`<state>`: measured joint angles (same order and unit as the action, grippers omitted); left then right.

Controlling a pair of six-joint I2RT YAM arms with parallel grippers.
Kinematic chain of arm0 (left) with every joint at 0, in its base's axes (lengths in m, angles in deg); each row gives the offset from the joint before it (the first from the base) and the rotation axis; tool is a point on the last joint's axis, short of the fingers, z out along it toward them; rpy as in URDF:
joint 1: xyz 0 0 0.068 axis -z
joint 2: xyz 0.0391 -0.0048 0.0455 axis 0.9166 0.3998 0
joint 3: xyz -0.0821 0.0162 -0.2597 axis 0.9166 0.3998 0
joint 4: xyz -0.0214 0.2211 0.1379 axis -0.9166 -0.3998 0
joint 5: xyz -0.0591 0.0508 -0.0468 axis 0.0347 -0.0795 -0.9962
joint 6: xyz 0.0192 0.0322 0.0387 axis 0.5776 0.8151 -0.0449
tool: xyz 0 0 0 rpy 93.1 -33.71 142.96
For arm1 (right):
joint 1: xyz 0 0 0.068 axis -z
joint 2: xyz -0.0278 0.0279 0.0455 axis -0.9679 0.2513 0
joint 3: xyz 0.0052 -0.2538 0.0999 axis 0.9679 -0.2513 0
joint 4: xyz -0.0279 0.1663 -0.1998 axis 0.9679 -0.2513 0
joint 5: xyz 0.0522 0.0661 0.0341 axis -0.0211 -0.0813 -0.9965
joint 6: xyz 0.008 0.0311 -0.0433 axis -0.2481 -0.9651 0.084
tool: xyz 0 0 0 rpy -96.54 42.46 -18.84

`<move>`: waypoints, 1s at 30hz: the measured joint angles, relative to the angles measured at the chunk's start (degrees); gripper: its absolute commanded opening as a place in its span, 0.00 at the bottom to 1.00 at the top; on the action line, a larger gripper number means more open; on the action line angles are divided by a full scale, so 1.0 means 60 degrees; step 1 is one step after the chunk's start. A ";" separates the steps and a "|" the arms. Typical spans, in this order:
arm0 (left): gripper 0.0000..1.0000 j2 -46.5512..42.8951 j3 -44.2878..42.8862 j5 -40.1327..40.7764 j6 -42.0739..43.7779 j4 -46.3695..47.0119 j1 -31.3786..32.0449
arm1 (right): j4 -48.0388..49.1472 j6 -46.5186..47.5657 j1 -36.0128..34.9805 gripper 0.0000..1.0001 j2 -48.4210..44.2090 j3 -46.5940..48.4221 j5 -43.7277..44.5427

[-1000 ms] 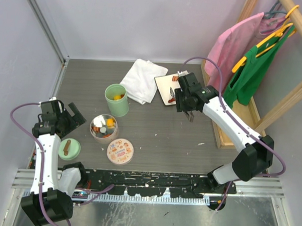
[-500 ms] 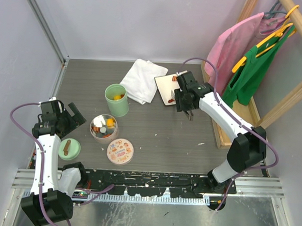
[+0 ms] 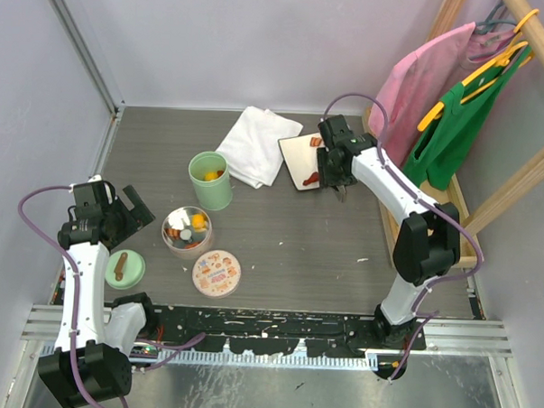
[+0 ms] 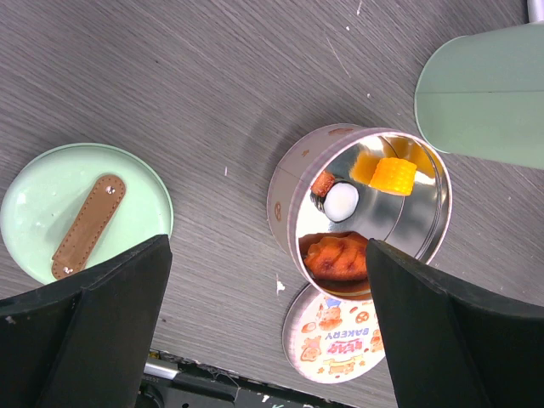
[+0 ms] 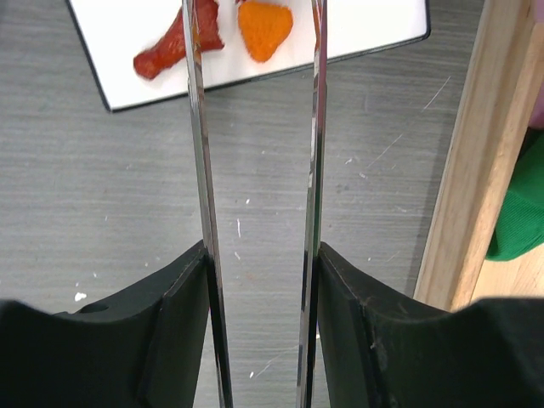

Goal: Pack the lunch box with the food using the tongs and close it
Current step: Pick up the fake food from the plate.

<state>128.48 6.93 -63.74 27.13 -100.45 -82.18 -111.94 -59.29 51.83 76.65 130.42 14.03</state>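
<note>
Currently the tongs (image 5: pixel 197 127) are clamped in the right gripper (image 5: pixel 259 255), their two arms held apart over the white tray (image 5: pixel 357 25), where at least two pieces of food (image 5: pixel 265 27), one red and one orange, are left to pack. Well away from the tray, one round tin (image 4: pixel 285 191) is partly filled. Its mint-green lid (image 4: pixel 51 195) and printed lid (image 4: pixel 340 340) lie off. The left gripper (image 4: pixel 268 340) is spread wide, empty.

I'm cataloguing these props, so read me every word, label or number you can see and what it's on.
"BAKERY", under a word that looks like "BEARS": on the round cartoon lid lying beside the open tin.
Print on the tin's wall: too blurred to read.
Overhead view: the lid's print is too small to read.
No other text shows.
</note>
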 measured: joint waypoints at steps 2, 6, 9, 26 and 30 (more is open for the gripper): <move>0.98 0.0000 0.0000 0.0000 0.0000 0.0000 0.0004 | -0.0004 -0.0029 0.0120 0.54 0.0310 0.0280 0.0036; 0.98 0.0000 0.0000 0.0000 0.0004 0.0000 0.0000 | -0.0029 -0.0073 0.0313 0.54 0.0892 0.0780 0.0076; 0.98 0.0000 0.0000 -0.0004 0.0000 0.0000 0.0004 | -0.0098 -0.0076 0.0393 0.54 0.1304 0.1184 0.0066; 0.98 0.0000 0.0000 -0.0004 0.0004 0.0000 0.0000 | -0.0335 -0.0219 0.0412 0.55 0.2481 0.2452 0.0069; 0.98 0.0000 0.0000 -0.0004 0.0004 0.0004 0.0000 | -0.0382 -0.0226 0.0412 0.54 0.2481 0.2492 0.0321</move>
<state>128.48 6.93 -63.76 27.16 -100.43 -82.18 -114.23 -60.65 54.30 91.53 145.37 15.95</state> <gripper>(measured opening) 0.980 0.546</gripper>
